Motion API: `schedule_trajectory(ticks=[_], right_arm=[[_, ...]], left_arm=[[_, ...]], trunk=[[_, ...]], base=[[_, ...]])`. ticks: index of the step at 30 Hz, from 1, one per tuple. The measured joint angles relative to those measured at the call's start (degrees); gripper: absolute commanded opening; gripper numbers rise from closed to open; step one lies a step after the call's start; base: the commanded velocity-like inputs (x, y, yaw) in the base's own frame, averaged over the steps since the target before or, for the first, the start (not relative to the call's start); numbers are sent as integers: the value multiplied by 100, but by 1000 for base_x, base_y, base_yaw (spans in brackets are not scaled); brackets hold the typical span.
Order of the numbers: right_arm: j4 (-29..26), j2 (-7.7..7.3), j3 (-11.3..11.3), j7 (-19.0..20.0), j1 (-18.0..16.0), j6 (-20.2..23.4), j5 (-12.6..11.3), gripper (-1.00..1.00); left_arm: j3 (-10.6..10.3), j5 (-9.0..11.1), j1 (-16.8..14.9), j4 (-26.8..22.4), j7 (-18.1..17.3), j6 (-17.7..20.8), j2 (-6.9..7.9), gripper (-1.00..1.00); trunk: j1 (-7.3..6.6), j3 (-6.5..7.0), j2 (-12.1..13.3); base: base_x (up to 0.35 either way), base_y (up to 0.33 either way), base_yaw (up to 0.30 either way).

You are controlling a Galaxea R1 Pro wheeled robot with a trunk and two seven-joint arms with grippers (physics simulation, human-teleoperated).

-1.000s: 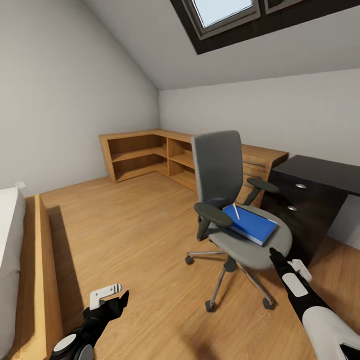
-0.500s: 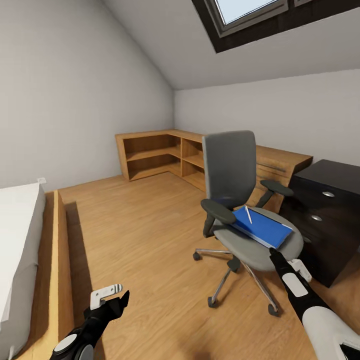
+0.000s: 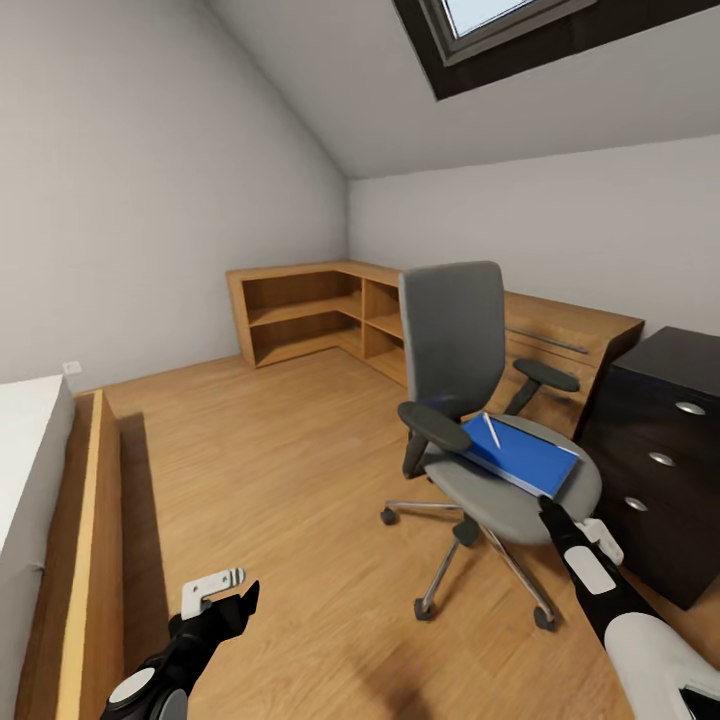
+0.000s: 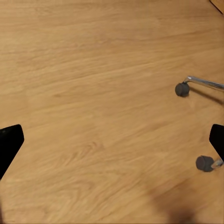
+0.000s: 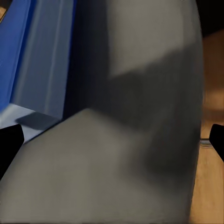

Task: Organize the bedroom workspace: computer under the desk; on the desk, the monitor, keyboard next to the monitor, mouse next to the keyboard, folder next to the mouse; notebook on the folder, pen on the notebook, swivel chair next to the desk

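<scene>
The swivel chair [image 3: 470, 400] is standing at centre right of the head view, carrying the blue folder [image 3: 520, 455] flat on its seat, with the pen [image 3: 491, 430] lying on the folder. The counter [image 3: 665, 450], with its black drawer unit, is sitting at the right edge, just beside the chair. The right hand [image 3: 562, 520] is hovering at the seat's front rim, fingers spread wide. The left hand [image 3: 215, 597], also wide, is hanging over open wooden floor [image 3: 270, 470] at lower left. A bed [image 3: 25, 500] is lining the left edge.
</scene>
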Motion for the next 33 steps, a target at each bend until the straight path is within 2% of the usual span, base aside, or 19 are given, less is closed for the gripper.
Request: schedule_trajectory(ticks=[10, 15, 23, 33], right_arm=[[-8, 6, 0, 0, -1, -1, 0, 100], [-10, 6, -3, 0, -1, 0, 0, 100], [-9, 0, -5, 0, 0, 0, 0, 100], [-12, -63, -16, 0, 0, 0, 0, 100]], left_arm=[[-2, 0, 0, 0, 0, 18, 0, 100], [-6, 0, 0, 2, -1, 26, 0, 100], [-1, 0, 0, 0, 0, 27, 0, 100], [3, 0, 0, 0, 0, 24, 0, 100]], trunk=[[3, 0, 0], [3, 0, 0], [2, 0, 0], [2, 0, 0]], base=[[-14, -15, 82], [-177, -189, 17], [-18, -73, 1], [-1, -5, 0]])
